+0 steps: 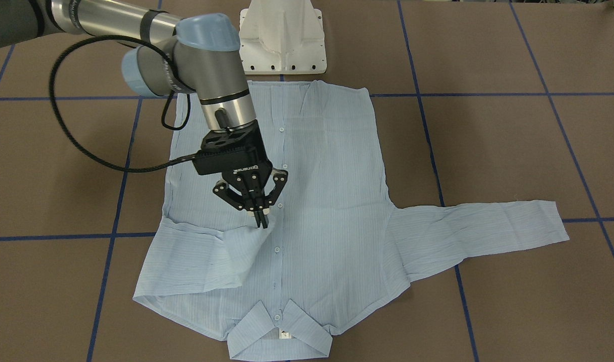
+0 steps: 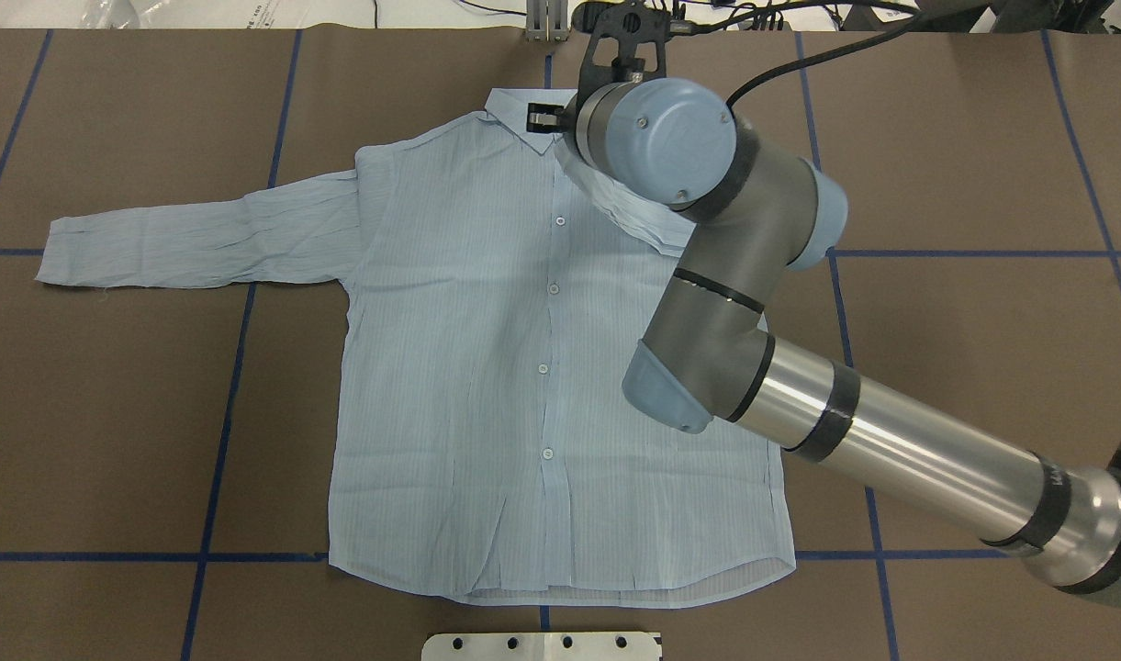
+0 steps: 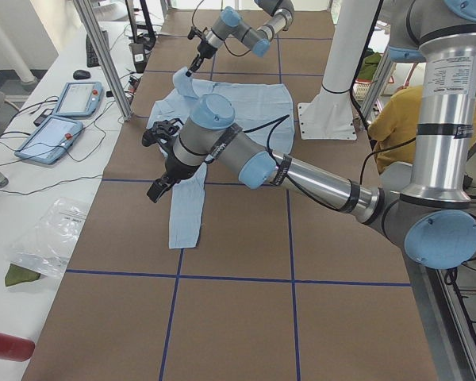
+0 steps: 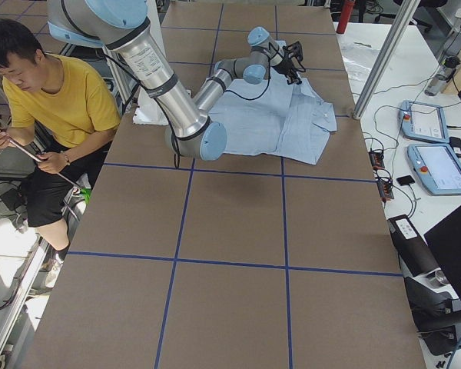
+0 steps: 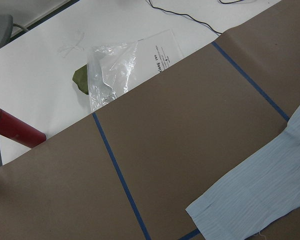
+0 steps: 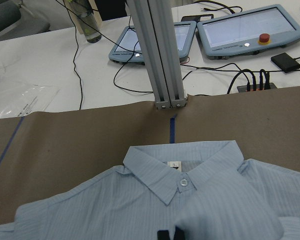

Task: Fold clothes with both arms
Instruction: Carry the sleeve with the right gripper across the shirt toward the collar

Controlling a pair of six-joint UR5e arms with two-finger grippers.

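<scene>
Clenching 1 cuff (image 1: 247,240), the right gripper (image 1: 260,221) is hovering over the chest of the shirt (image 1: 332,191) spread on the table (image 1: 513,151), while the other sleeve (image 1: 477,226) is pointing sideways toward the nearer left gripper (image 3: 157,189), which is empty, though whether it is open I cannot tell.

Brown table cover (image 1: 513,161) with blue tape grid (image 1: 488,94), white pedestal base (image 1: 282,37) at my six o'clock, aluminium post (image 6: 160,55) at twelve, two pendant screens (image 6: 250,25) beyond it, plastic bag (image 5: 120,65) and red cylinder (image 5: 15,131) at ten
</scene>
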